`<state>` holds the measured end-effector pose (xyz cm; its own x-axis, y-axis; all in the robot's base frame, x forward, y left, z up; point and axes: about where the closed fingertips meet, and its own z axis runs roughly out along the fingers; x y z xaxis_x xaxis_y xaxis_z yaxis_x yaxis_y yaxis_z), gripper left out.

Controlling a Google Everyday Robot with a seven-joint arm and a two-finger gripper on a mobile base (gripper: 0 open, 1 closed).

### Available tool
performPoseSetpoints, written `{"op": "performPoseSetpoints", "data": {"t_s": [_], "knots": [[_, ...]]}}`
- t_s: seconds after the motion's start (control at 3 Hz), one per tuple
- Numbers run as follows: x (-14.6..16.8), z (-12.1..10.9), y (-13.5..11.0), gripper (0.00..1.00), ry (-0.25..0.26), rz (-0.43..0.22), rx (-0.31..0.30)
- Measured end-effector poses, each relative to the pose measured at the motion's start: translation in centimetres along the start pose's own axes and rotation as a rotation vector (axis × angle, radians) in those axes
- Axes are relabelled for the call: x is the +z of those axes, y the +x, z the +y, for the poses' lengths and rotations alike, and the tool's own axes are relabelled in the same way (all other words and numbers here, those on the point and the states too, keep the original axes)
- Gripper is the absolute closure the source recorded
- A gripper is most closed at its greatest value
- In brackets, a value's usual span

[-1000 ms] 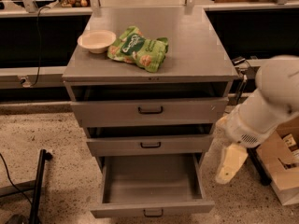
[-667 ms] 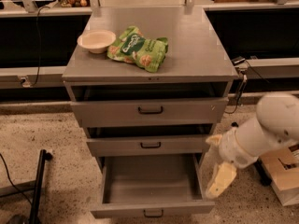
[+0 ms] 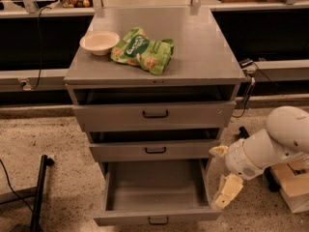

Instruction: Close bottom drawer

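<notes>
1. As far as the view showed, the two pale fingers [image 3: 228,190] stood spread well apart with nothing held between them. One tip was up near the right end of the middle drawer [image 3: 154,150], and the other was down at the right front corner of the bottom drawer [image 3: 125,218].
2. The gripper [image 3: 222,172] hung low, just right of the cabinet [image 3: 227,88] and beside the bottom drawer's right wall. Whether the lower finger touched that drawer could not be told.
3. Behind the gripper, the white arm [image 3: 273,144] ran up and to the right, its rounded joint reaching the picture's right edge.
4. The bottom drawer, lowest of the three, was pulled far out toward the camera, so its grey floor and both side walls showed. Its black handle [image 3: 158,221] sat at the middle of the front, almost at the picture's lower edge.
5. The middle drawer stood out a little, with a dark gap above it. The top drawer [image 3: 193,116] did likewise beneath the cabinet's top.
6. On that top, toward the left rear, sat a pale bowl [image 3: 99,42]. A green bag [image 3: 142,50] lay just beside it on the right.
7. The cabinet stood on a speckled floor [image 3: 43,134]. A black stand [image 3: 38,192] was at the lower left, and a cardboard box [image 3: 294,185] sat at the right, partly behind the arm.
</notes>
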<state>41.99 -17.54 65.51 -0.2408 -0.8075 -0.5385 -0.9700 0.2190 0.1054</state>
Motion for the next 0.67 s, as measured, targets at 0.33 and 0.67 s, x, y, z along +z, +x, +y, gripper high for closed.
{"op": "performPoseSetpoints", "data": {"t_s": [0.33,0.67], "knots": [[3.7,-0.4,2.4,0.0,-0.028,0.007,0.027],[10.9,-0.3,5.8,0.0,-0.04,-0.03,0.007]]}}
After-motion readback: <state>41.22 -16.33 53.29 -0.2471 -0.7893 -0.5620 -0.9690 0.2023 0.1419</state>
